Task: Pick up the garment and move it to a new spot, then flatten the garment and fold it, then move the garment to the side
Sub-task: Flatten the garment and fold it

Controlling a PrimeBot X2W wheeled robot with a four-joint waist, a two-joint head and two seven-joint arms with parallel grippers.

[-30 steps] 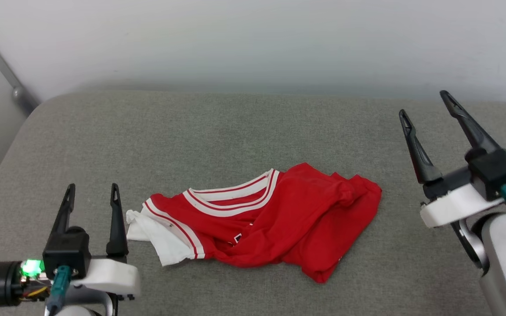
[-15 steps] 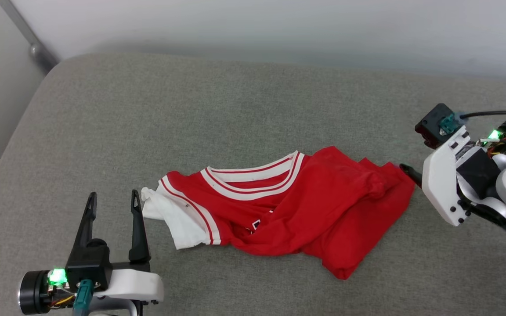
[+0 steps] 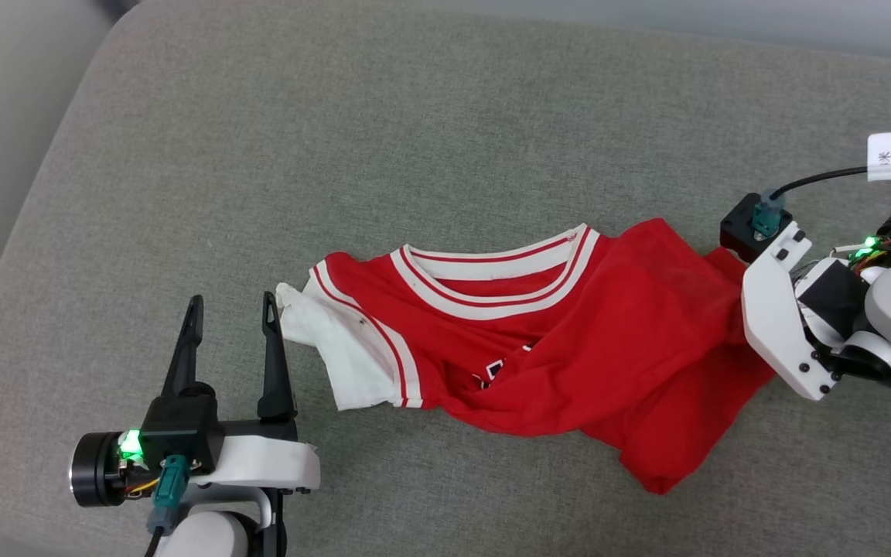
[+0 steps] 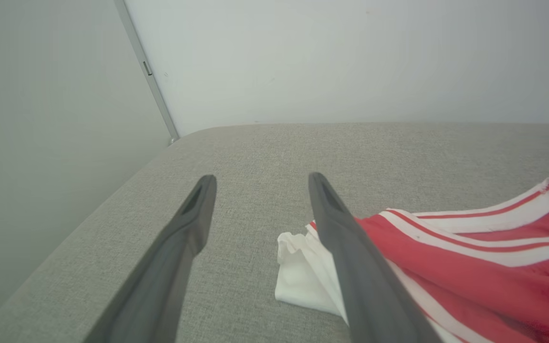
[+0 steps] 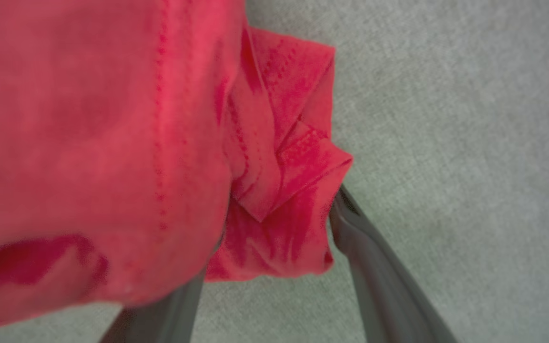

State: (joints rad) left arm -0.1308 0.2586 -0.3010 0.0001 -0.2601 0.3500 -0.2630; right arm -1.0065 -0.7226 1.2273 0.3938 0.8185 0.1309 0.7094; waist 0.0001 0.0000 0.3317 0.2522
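Note:
The garment [image 3: 569,325], red with striped white collar trim and a white sleeve [image 3: 329,348] at its left end, lies crumpled on the grey cushion [image 3: 337,139]. My left gripper [image 3: 230,303] is open just left of the sleeve, its right finger beside the sleeve's edge. In the left wrist view, the left gripper [image 4: 261,178] has the white sleeve's end between its fingers and the rest of the garment [image 4: 470,267] to its right. My right gripper points down at the garment's right edge, its fingers hidden behind its white body [image 3: 774,325]. In the right wrist view, the right gripper [image 5: 279,214] stands open astride a red fold [image 5: 284,162], its left finger mostly under cloth.
The cushion's rounded left edge [image 3: 35,201] drops off beside a pale wall. A black cable with a white tag [image 3: 886,156] runs to the right wrist. A metal strip [image 4: 148,71] runs up the wall's corner behind the cushion.
The head camera has tilted down, shifting the whole picture. My right gripper turned from fingers-up to pointing down and came onto the garment's right edge. The left gripper kept its place by the sleeve.

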